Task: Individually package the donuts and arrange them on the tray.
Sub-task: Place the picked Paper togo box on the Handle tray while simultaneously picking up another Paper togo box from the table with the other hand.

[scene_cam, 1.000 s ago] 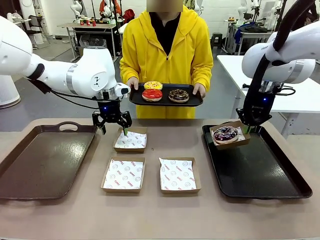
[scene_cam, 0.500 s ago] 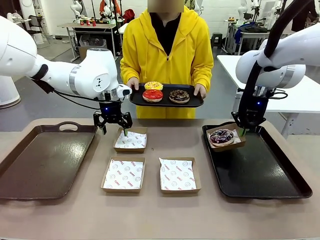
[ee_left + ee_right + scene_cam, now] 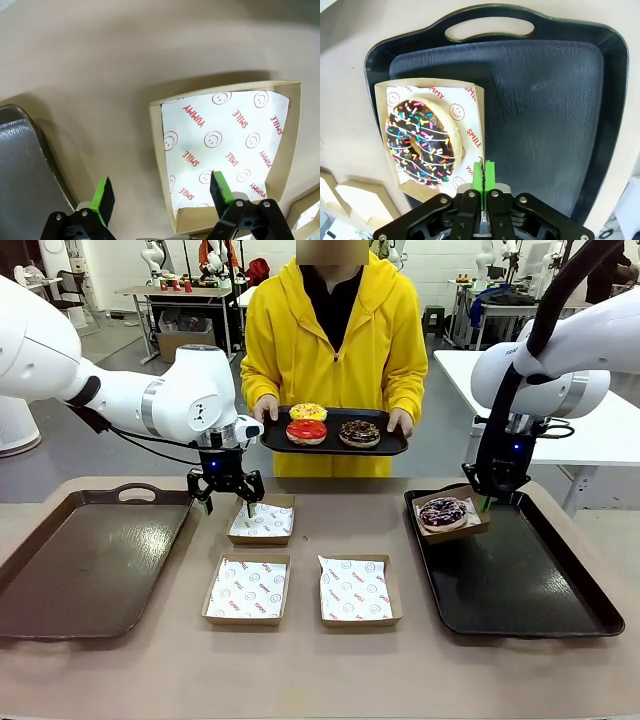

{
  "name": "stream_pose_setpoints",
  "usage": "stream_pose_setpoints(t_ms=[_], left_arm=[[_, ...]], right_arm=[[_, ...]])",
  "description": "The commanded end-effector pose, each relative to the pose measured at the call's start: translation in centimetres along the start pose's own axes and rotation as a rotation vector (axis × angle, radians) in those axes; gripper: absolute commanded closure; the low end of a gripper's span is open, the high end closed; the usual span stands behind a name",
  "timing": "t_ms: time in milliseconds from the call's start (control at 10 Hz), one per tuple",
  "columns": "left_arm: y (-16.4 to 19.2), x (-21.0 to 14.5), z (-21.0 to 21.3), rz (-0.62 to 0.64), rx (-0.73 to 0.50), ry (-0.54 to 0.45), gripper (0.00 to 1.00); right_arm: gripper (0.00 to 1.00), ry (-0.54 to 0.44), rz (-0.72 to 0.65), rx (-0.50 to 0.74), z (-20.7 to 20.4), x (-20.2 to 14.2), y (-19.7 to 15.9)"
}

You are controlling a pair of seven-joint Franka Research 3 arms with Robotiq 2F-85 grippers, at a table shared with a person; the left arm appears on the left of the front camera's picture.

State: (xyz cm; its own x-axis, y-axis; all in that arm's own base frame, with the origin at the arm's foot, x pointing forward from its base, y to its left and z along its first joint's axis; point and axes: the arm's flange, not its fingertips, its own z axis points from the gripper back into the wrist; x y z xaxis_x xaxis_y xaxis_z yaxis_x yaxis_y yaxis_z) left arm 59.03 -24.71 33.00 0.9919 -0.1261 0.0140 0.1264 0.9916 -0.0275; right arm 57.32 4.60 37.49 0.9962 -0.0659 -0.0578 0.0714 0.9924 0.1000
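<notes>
Donut box (image 3: 458, 534): pinching wall with right gripper (image 3: 487, 502), holding purple donut (image 3: 443, 511) leftward of gripper at tray (image 3: 530, 600) corner; hovering left gripper (image 3: 228, 502) spread over empty box (image 3: 262, 522).

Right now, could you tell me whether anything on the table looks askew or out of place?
The box holding the purple sprinkled donut is tilted at the black tray's far left corner, partly overhanging its rim. The right gripper is shut on the box's wall, so it is not yet laid flat.
</notes>
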Motion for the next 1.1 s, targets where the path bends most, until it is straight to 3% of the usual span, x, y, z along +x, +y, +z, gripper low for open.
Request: stream_pose_setpoints(t_ms=[0,200,300,400,500,700,800,1000], left_arm=[[-0.51,0.71,-0.14,0.028,0.026,-0.021,0.00],[-0.55,0.89,-0.28,0.025,0.026,-0.012,0.00],[-0.60,0.90,-0.33,0.014,0.024,-0.010,0.44],[-0.59,0.89,-0.31,0.015,0.022,-0.007,0.60],[-0.58,0.91,-0.24,0.017,0.021,-0.004,1.00],[-0.60,0.88,-0.10,0.037,0.015,-0.006,1.00],[-0.60,0.87,-0.25,0.044,0.018,-0.001,0.84],[-0.59,0.89,-0.18,0.042,0.019,0.003,1.00]], right_arm=[[0.99,-0.020,0.024,0.003,-0.27,0.37,0.17],[0.99,-0.021,0.040,0.013,-0.34,0.51,0.04],[0.43,-0.019,0.051,0.016,-0.36,0.49,0.02],[0.40,-0.019,0.053,0.020,-0.32,0.51,0.08],[0.00,-0.017,0.051,0.024,-0.26,0.55,0.09],[0.00,-0.016,0.052,0.030,-0.23,0.55,0.11],[0.16,-0.013,0.051,0.032,-0.29,0.55,0.07],[0.00,-0.012,0.051,0.037,-0.26,0.58,0.04]])
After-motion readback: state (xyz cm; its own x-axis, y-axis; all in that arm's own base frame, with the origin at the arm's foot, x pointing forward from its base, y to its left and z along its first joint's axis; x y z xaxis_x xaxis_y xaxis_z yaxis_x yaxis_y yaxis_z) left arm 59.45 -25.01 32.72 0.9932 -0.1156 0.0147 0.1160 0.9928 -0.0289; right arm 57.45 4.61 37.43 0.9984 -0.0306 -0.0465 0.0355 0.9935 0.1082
